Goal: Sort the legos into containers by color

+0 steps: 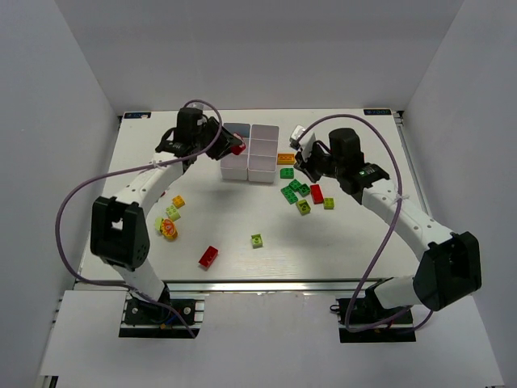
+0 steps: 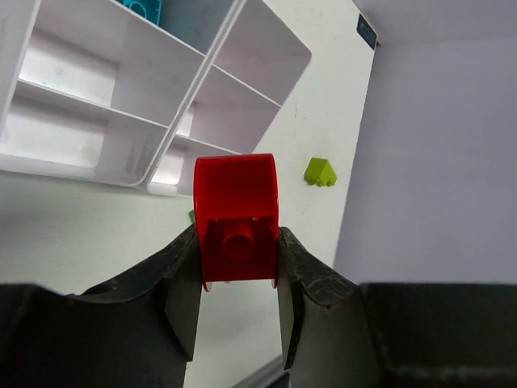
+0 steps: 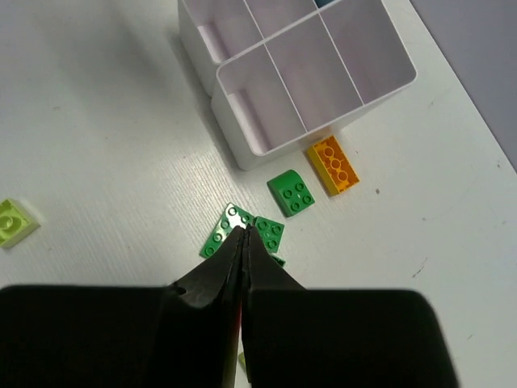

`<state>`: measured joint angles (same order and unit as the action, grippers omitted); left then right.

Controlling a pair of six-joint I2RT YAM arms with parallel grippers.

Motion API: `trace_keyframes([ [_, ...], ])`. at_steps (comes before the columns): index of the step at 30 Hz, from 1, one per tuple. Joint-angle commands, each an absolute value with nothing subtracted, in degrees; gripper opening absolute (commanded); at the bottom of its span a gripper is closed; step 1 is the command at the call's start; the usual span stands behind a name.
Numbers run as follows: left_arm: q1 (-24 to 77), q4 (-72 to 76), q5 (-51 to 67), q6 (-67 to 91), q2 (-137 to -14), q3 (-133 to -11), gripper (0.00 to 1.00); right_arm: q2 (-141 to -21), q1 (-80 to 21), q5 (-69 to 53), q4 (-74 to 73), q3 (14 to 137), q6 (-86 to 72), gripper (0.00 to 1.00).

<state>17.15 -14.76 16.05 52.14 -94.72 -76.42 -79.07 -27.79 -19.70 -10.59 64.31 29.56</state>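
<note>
My left claw [image 2: 238, 271] is clamping a glossy red lego [image 2: 236, 202] by its flat sides, rounded end forward, probably so it drops clean into the white six-cell tray [image 2: 105, 107] just ahead. My right claw [image 3: 242, 236] is sitting pinched together, apparently empty, hovering over studded green bricks [image 3: 218, 234].

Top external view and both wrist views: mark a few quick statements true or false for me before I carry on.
1. The left gripper holds a red lego. True.
2. The right gripper is open. False: it is shut, pointing down at green legos on the table.
3. An orange lego lies on the table beside the tray. True.
4. Every tray compartment is empty. False: a blue lego lies in one.
</note>
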Motion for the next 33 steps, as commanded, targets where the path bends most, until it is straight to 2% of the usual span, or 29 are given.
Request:
trace_keyframes([
  [1,16.88,-23.91,15.38,63.52,-98.08,-82.35,0.00,-76.82,-26.55,-19.25,-4.66,63.02,24.62,0.01],
  [2,16.53,-24.17,15.38,68.16,-98.52,-82.79,0.00,-76.47,-25.93,-19.51,-3.70,62.84,24.09,0.06],
  [6,16.26,-30.99,15.12,78.29,-101.85,-86.65,0.00,-75.67,-24.44,-20.65,-2.29,61.27,21.19,0.12],
  [10,16.17,-37.70,14.41,83.93,-104.14,-91.84,0.00,-75.15,-22.77,-22.06,-1.23,59.86,19.08,0.11],
  [15,15.73,-36.30,13.98,89.03,-105.82,-92.63,0.02,-74.36,-21.88,-23.64,-0.62,57.84,17.93,0.06],
  [33,12.83,-30.85,13.62,91.41,-112.76,-97.29,0.03,-72.95,-19.86,-24.87,3.34,52.91,17.66,0.06],
])
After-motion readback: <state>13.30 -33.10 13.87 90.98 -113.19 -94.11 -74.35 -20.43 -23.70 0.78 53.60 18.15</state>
